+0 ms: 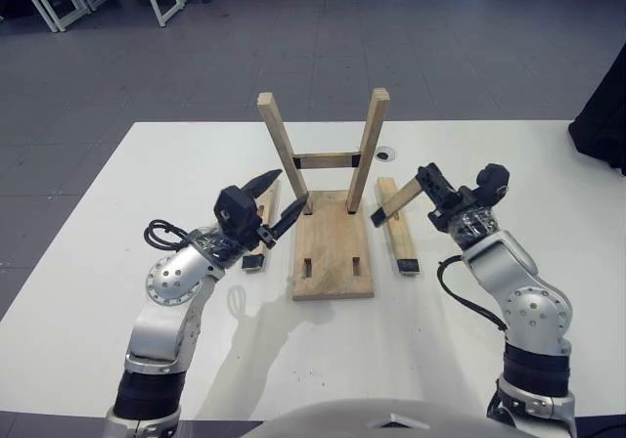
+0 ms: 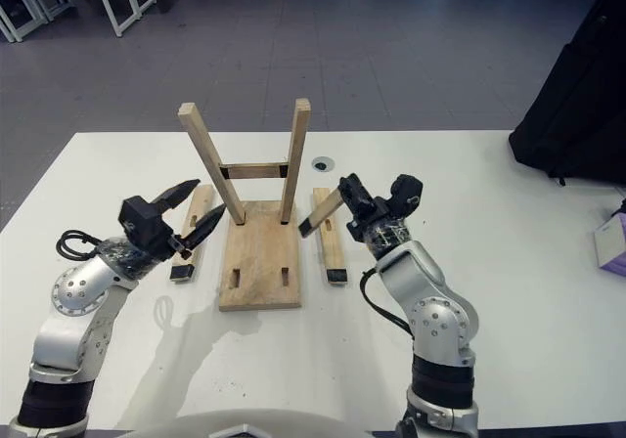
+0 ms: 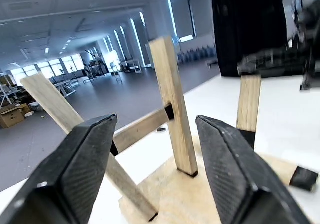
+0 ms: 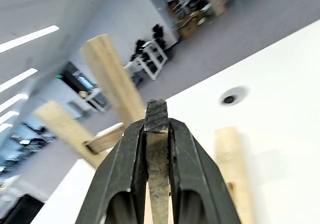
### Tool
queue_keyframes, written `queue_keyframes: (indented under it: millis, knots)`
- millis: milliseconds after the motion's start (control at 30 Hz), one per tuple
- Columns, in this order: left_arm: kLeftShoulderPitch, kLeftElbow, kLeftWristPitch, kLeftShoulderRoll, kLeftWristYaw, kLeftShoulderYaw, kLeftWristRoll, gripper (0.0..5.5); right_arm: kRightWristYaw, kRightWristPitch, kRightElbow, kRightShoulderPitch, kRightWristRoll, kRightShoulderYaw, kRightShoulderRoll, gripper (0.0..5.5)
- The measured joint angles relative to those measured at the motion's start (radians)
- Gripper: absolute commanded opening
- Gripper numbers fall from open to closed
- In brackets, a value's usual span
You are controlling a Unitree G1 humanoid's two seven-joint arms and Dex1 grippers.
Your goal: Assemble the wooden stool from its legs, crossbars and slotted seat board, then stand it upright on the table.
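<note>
The left hand (image 1: 291, 188) hangs wide open and holds nothing. Its two dark fingers (image 3: 231, 171) spread toward the foot of the nearer upright leg, above the left edge of the seat board. The right hand (image 2: 347, 189) is closed on one end of a short bar (image 2: 321, 213). It holds the bar tilted in the air to the right of the board, with the dark lower end pointing down toward the board's right edge.

The white desk (image 1: 489, 154) carries everything. The seat board (image 1: 333, 252) lies flat at its middle and has four slots. The two far slots each hold a leg. One leg (image 1: 282, 150) leans left and one (image 1: 367, 150) leans right, so they spread apart toward the top. The two near slots (image 1: 306, 266) (image 1: 355, 262) stand open.

There are four legs in all. Besides the two standing ones, a third (image 1: 399, 238) lies flat just right of the board. A fourth (image 2: 198, 206) lies just left of it, partly under the left hand.

There are two bars. One is in the right hand, and the other (image 1: 326, 160) joins the two standing legs partway up.
</note>
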Motion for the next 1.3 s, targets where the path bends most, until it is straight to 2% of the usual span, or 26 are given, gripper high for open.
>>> queue_keyframes:
  millis: [67,167,400,767,1300]
  knots:
    - [0.004,-0.05,0.052,-0.072,0.061,0.05,-0.153,2.92,-0.003,-0.014,0.031,-0.098,-0.107,0.019,-0.051,0.42]
    - [0.006,-0.071,0.08,-0.117,0.115,0.073,-0.226,2.92,0.038,-0.042,0.129,-0.138,-0.205,0.056,-0.056,0.42]
    - [0.0,-0.061,0.087,-0.162,0.17,0.035,-0.191,2.92,0.115,-0.13,0.307,-0.138,-0.333,0.065,-0.033,0.42]
    - [-0.024,0.002,0.051,-0.178,0.17,0.013,-0.114,2.92,0.179,-0.182,0.383,-0.176,-0.377,0.037,0.011,0.42]
    - [-0.041,0.026,0.051,-0.176,0.151,0.003,-0.095,2.92,0.167,-0.176,0.308,-0.099,-0.41,0.036,0.088,0.42]
